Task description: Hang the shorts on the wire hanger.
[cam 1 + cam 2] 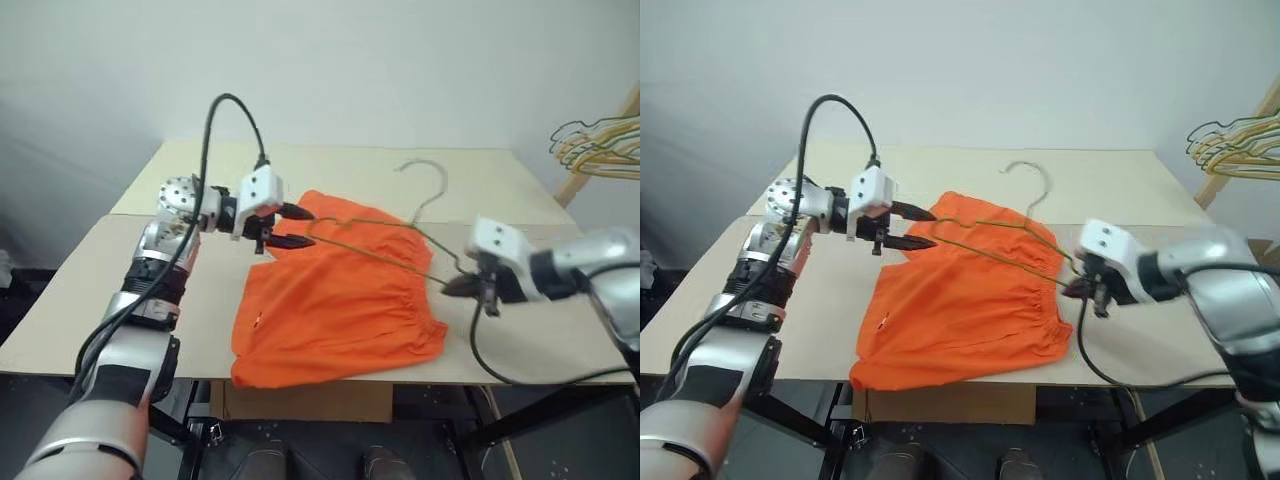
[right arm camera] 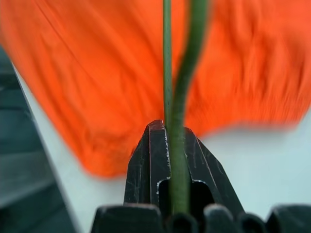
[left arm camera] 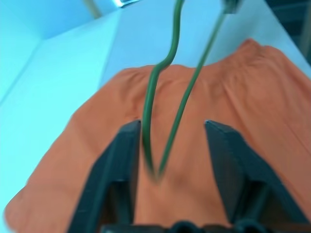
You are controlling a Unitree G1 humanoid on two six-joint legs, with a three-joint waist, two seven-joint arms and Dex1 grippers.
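Note:
The orange shorts (image 1: 340,310) lie spread flat on the beige table (image 1: 90,300), waistband toward the right. The wire hanger (image 1: 428,203) is held slanted in the air above them, its hook pointing to the far side of the table. My right gripper (image 1: 450,287) is shut on the hanger's right corner; in the right wrist view the wire (image 2: 176,97) runs out from between the closed fingertips (image 2: 146,145). My left gripper (image 1: 305,227) is open at the hanger's left corner. That wire bend (image 3: 155,165) sits loose between the fingers (image 3: 116,165), above the fabric.
A bunch of yellow and green hangers (image 1: 595,140) hangs on a wooden stand at the far right, off the table. The shorts' lower hem lies at the table's near edge. Bare tabletop runs along the left and behind the shorts.

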